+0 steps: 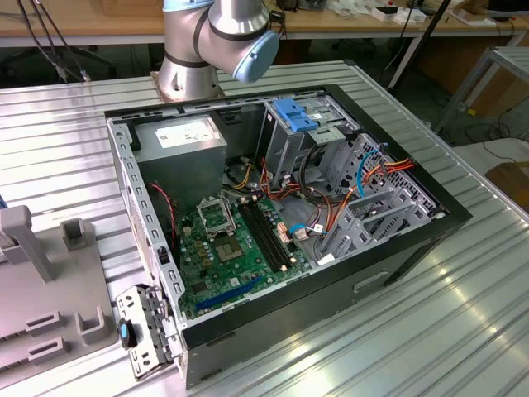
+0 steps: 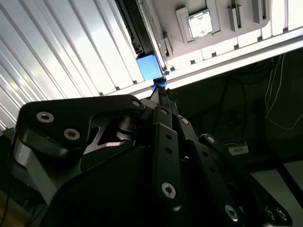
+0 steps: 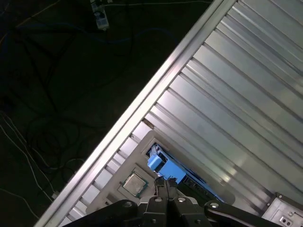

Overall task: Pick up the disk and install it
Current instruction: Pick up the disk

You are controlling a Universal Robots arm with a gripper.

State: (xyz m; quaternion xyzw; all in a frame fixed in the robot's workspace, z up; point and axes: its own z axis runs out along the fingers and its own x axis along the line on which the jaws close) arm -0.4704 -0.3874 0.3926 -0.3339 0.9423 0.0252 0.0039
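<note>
Gripper (image 3: pixel 165 181) hangs above the disk (image 3: pixel 155 161).

You have one open black metal computer case (image 1: pixel 388 277). Count one blue-railed dark disk (image 3: pixel 155 162) and one square silver chip (image 3: pixel 134 182).

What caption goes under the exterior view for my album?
Open computer case on a ribbed metal table, green motherboard showing, robot arm nearby.

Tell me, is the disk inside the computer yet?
Not yet. Nothing looks done: the disk stands in the grey holder, outside the computer case. Now: the gripper is above its blue rail. Left: picking it up and installing it.
</note>
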